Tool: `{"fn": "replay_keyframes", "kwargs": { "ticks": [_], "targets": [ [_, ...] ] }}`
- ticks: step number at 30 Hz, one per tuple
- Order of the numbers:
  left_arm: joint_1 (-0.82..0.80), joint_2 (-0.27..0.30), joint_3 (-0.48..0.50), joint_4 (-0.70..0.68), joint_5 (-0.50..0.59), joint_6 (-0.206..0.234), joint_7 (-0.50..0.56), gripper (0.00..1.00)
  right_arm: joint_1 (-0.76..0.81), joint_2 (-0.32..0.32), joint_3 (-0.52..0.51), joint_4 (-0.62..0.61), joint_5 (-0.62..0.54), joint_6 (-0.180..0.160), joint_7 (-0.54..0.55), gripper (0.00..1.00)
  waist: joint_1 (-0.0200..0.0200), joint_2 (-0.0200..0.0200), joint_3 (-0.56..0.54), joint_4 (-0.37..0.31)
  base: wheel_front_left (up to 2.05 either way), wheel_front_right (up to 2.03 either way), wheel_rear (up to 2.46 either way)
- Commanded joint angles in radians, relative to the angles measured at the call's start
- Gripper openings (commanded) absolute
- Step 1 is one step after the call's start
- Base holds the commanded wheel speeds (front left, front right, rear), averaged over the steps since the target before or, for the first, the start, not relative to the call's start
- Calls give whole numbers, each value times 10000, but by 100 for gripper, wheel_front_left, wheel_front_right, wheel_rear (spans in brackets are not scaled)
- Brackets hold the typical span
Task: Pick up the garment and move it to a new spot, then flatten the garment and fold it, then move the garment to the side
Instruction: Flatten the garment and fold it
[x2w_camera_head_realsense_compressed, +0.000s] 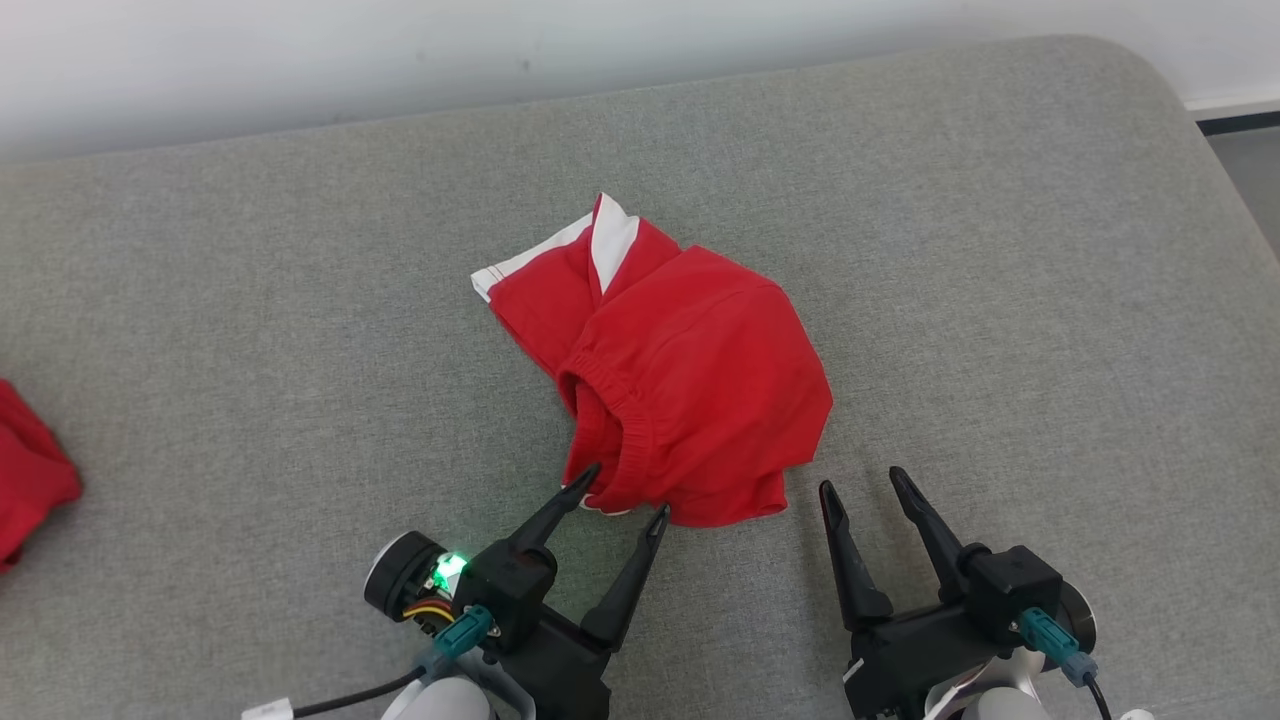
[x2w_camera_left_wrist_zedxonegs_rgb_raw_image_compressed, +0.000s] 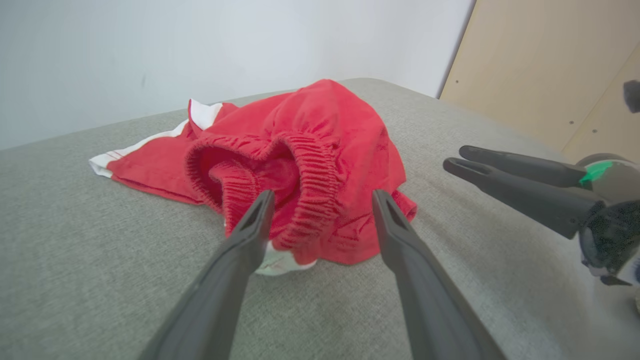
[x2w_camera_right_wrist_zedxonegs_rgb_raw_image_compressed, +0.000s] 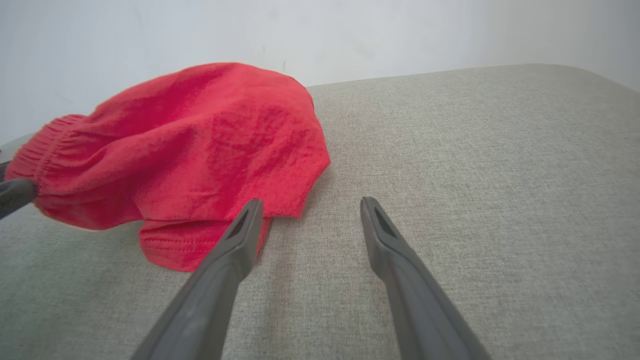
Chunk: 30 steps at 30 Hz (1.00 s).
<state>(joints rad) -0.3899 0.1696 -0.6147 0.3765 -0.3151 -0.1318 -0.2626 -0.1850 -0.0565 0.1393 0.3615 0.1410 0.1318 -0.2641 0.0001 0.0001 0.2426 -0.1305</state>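
Observation:
The garment (x2w_camera_head_realsense_compressed: 690, 370) is a pair of red shorts with white side stripes, lying crumpled in the middle of the grey cushioned surface (x2w_camera_head_realsense_compressed: 250, 300). Its elastic waistband (x2w_camera_left_wrist_zedxonegs_rgb_raw_image_compressed: 310, 170) gapes toward me. My left gripper (x2w_camera_head_realsense_compressed: 625, 492) is open at the garment's near edge, its two fingertips either side of the waistband hem (x2w_camera_left_wrist_zedxonegs_rgb_raw_image_compressed: 320, 220). To the right of the garment's near corner (x2w_camera_right_wrist_zedxonegs_rgb_raw_image_compressed: 200, 245), my right gripper (x2w_camera_head_realsense_compressed: 860, 480) stands open over bare fabric, holding nothing. In the right wrist view the garment (x2w_camera_right_wrist_zedxonegs_rgb_raw_image_compressed: 200, 150) lies left of the right gripper (x2w_camera_right_wrist_zedxonegs_rgb_raw_image_compressed: 310, 202).
Another red cloth (x2w_camera_head_realsense_compressed: 25, 470) lies at the surface's far left edge. A white wall (x2w_camera_head_realsense_compressed: 400, 50) runs behind the surface. The surface's rounded corner (x2w_camera_head_realsense_compressed: 1170, 90) is at the back right, with a wooden panel (x2w_camera_left_wrist_zedxonegs_rgb_raw_image_compressed: 540, 65) beyond it.

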Motion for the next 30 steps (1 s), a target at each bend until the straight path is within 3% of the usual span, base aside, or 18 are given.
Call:
{"fn": "replay_keyframes", "kwargs": {
  "ticks": [1, 2, 3, 4, 8, 17, 23, 27, 30],
  "targets": [
    [-196, 82, -117, 197, -85, 22, -34, 66, -68, 21, 31, 6, 133, -22, -3, 100, -1, -1, 5, -34, 0, 0, 0],
    [-259, 79, -143, 270, -133, 22, -34, 40, -76, 19, 35, 16, 132, -22, -3, 100, -1, -1, 2, -48, 0, 0, 0],
    [-325, 69, -161, 321, -172, 22, -34, 25, -84, 24, 41, 25, 137, -22, -3, 100, -1, -1, -5, -64, 0, 0, 0],
    [-372, 70, -180, 380, -196, 22, -34, 0, -92, 28, 48, 33, 140, -22, -3, 100, -1, -1, -21, -79, 0, 0, 0],
    [-479, 65, -255, 302, -302, 22, -34, 0, -52, 41, 31, 64, 154, -22, -3, 100, -1, -1, -147, -137, 0, 0, 0],
    [-1020, 155, -693, -2083, -563, 22, -34, 0, 220, 59, -32, 332, 234, -22, -3, 100, -1, -1, -720, -161, 0, 0, 0],
    [-1673, -43, -914, -2712, -528, 22, -34, 0, 371, 62, -19, 529, 407, -22, -3, 100, -1, -1, -1040, -134, 0, 0, 0],
    [-2341, -401, -581, -2718, -634, 22, -34, 0, 499, 61, 1, 638, 522, -22, -3, 100, -1, -1, -1214, -114, 0, 0, 0],
    [-2708, -648, 182, -2452, -320, 22, -32, 0, 536, 62, 36, 665, 628, -22, -3, 100, -1, -1, -1273, -147, 0, 0, 0]
  ]
}}
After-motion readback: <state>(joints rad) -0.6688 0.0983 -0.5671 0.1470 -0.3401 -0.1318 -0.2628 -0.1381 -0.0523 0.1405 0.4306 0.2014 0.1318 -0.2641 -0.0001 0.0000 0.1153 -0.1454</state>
